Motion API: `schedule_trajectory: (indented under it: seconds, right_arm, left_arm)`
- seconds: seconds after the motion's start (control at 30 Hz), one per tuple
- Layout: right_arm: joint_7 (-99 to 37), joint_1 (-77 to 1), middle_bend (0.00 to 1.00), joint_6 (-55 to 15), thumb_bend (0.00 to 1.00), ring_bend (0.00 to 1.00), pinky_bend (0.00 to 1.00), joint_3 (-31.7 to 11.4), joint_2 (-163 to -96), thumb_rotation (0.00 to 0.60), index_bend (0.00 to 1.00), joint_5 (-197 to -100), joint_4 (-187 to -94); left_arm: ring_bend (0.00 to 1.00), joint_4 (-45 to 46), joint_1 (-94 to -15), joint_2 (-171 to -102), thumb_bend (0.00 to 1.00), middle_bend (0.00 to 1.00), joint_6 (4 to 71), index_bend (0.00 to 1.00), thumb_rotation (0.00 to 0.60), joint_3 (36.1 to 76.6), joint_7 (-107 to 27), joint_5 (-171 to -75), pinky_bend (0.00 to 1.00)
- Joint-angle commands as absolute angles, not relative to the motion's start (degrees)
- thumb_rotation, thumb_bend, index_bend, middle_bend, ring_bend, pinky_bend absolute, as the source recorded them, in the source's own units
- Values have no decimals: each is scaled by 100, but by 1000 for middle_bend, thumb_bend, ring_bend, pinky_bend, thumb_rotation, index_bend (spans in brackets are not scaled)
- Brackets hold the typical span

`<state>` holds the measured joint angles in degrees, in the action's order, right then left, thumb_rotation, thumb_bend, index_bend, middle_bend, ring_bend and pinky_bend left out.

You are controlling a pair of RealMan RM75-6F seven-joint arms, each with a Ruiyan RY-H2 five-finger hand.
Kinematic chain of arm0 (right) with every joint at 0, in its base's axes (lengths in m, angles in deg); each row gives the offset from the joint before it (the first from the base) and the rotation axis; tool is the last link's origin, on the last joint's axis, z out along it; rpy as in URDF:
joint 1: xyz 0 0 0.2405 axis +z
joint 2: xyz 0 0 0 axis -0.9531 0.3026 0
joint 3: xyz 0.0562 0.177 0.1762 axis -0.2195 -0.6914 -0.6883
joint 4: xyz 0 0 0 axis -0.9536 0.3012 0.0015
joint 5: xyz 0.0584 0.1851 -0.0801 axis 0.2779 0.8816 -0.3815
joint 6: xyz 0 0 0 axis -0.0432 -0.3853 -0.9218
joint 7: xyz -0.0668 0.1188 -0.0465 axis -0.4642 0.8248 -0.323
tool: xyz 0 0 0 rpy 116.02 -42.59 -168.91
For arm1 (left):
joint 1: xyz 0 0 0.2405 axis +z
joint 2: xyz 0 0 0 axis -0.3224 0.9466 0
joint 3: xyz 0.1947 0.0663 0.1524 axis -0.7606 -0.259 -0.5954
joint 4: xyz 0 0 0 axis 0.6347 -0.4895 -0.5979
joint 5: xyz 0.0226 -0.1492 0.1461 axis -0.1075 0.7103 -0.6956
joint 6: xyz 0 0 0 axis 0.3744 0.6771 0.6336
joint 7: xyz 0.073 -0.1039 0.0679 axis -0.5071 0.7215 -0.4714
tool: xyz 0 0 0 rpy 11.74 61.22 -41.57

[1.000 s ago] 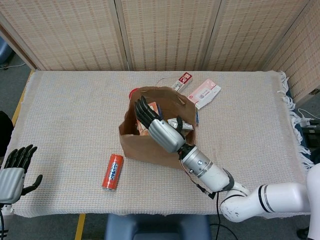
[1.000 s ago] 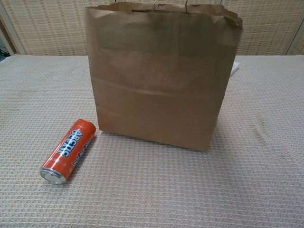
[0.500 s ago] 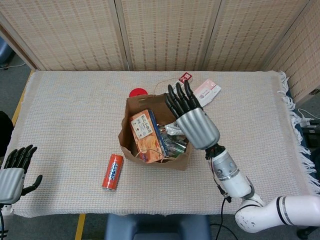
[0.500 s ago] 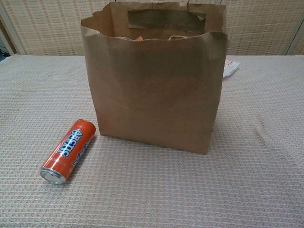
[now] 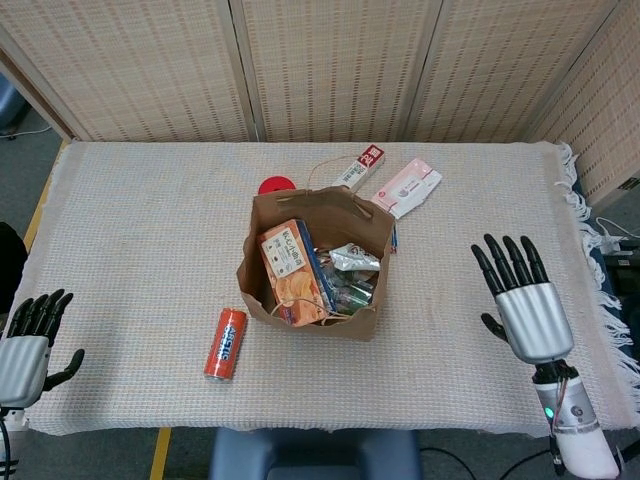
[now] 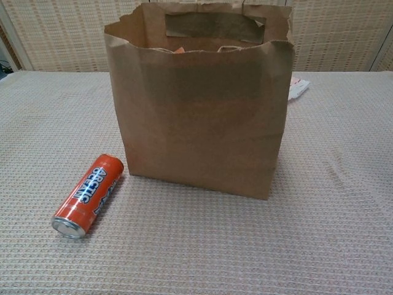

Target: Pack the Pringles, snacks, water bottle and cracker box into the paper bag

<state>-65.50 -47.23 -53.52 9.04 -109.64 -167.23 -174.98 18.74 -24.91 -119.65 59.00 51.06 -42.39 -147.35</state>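
The paper bag [image 5: 310,265] is standing open well left of the right hand [image 5: 525,305], already holding the cracker box [image 5: 290,270] and snack packets, so packing looks nearly done. The orange drink can [image 5: 226,342] is lying nearer the left hand [image 5: 28,352], awaiting pickup. Both hands are hanging empty with fingers spread near the front table edge, with the bag and the can between them.

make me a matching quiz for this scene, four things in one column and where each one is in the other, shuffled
Things:
1. orange can
2. cracker box
3. right hand
4. red lid

Places:
A. upright inside the paper bag
B. on the cloth behind the bag
C. lying on its side left of the bag
D. open, over the cloth right of the bag

Pairs: 1-C, 2-A, 3-D, 4-B
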Motion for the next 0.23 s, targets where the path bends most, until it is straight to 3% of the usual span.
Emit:
schedule_trajectory:
  seconds: [0.03,0.23]
  right_arm:
    - [-5645,-5564,0,-5467,12,0,7,1385,-11292,600,0,-17022,-16542]
    - [-4831,-5904,0,-5258,13,0,7,1185,-11540,600,0,-16924,-15870]
  left_arm:
    - [0,1874,-2488,-11969,346,0,5908,0,600,5106,-4243,-14738,0]
    - [0,1869,-2489,-11972,346,0,5911,0,600,5107,-4240,-14746,0]
